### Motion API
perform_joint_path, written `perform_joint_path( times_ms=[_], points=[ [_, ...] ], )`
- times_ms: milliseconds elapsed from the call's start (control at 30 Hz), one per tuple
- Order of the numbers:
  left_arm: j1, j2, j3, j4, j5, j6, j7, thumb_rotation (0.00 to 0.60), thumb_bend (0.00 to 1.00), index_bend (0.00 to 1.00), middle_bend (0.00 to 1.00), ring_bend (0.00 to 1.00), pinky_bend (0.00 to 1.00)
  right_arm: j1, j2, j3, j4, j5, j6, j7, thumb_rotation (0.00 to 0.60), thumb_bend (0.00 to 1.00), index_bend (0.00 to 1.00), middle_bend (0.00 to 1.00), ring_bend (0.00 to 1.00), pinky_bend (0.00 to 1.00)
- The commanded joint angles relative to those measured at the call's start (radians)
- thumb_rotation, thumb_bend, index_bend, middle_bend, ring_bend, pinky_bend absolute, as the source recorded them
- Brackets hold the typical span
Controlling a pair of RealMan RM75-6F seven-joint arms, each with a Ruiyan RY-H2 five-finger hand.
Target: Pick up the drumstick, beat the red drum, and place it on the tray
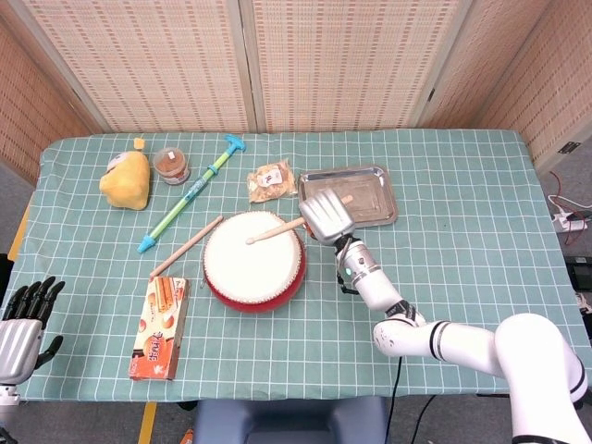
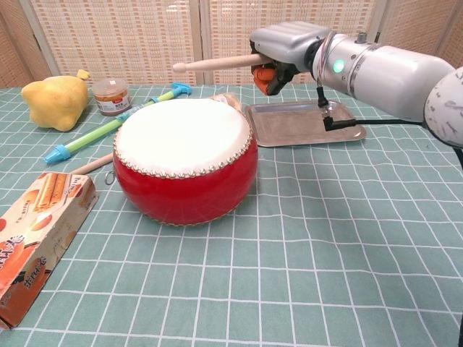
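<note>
One drumstick (image 2: 217,63) gripped by right robot hand (image 2: 286,45) above one red drum (image 2: 184,163); left robot hand (image 1: 26,314) empty, fingers spread.

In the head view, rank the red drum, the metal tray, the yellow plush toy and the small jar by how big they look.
Largest to smallest:
1. red drum
2. metal tray, close behind the drum
3. yellow plush toy
4. small jar
The toy and jar sit farther back, so they may appear slightly smaller.

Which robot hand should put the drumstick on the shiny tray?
The right hand: it already holds the drumstick beside the tray. The left hand sits far off at the table's edge.
</note>
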Motion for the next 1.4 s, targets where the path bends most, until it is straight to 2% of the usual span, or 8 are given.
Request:
perform_joint_path(
  times_ms=[33, 267, 500, 633, 800, 1133, 1200, 1400],
  points=[
    [0.000, 0.000, 0.000, 0.000, -0.001, -0.001, 0.001, 0.600, 0.26, 0.00, 0.00, 0.00, 0.00, 0.008, -0.014, -0.045, 0.047, -0.014, -0.033, -0.274, 0.600, 0.90, 1.00, 1.00, 1.00, 1.00],
    [0.000, -0.001, 0.000, 0.001, -0.004, -0.004, 0.000, 0.600, 0.26, 0.00, 0.00, 0.00, 0.00, 0.036, -0.036, -0.086, 0.069, 0.079, -0.035, -0.503, 0.600, 0.90, 1.00, 1.00, 1.00, 1.00],
    [0.003, 0.000, 0.000, 0.004, -0.001, 0.003, -0.008, 0.600, 0.26, 0.00, 0.00, 0.00, 0.00, -0.030, -0.047, 0.052, 0.010, -0.025, 0.054, -0.126, 0.600, 0.90, 1.00, 1.00, 1.00, 1.00],
    [0.004, 0.000, 0.000, 0.006, 0.002, 0.007, -0.009, 0.600, 0.26, 0.00, 0.00, 0.00, 0.00, -0.038, -0.036, 0.047, 0.021, -0.051, 0.031, -0.088, 0.600, 0.90, 1.00, 1.00, 1.00, 1.00],
    [0.004, -0.002, 0.001, 0.010, 0.001, 0.004, -0.012, 0.600, 0.26, 0.00, 0.00, 0.00, 0.00, -0.030, -0.045, 0.032, 0.031, -0.023, -0.003, -0.141, 0.600, 0.90, 1.00, 1.00, 1.00, 1.00],
    [0.005, -0.008, 0.002, 0.019, -0.007, -0.004, -0.015, 0.600, 0.26, 0.00, 0.00, 0.00, 0.00, 0.026, -0.079, -0.074, 0.119, -0.021, -0.027, -0.467, 0.600, 0.90, 1.00, 1.00, 1.00, 1.00],
    [0.006, -0.008, 0.002, 0.019, -0.008, -0.004, -0.016, 0.600, 0.26, 0.00, 0.00, 0.00, 0.00, 0.016, -0.081, -0.056, 0.107, -0.023, -0.014, -0.429, 0.600, 0.90, 1.00, 1.00, 1.00, 1.00],
    [0.004, -0.005, -0.001, 0.017, -0.005, 0.000, -0.013, 0.600, 0.26, 0.00, 0.00, 0.00, 0.00, -0.047, -0.073, 0.088, 0.025, -0.036, 0.009, -0.052, 0.600, 0.90, 1.00, 1.00, 1.00, 1.00]
  ],
)
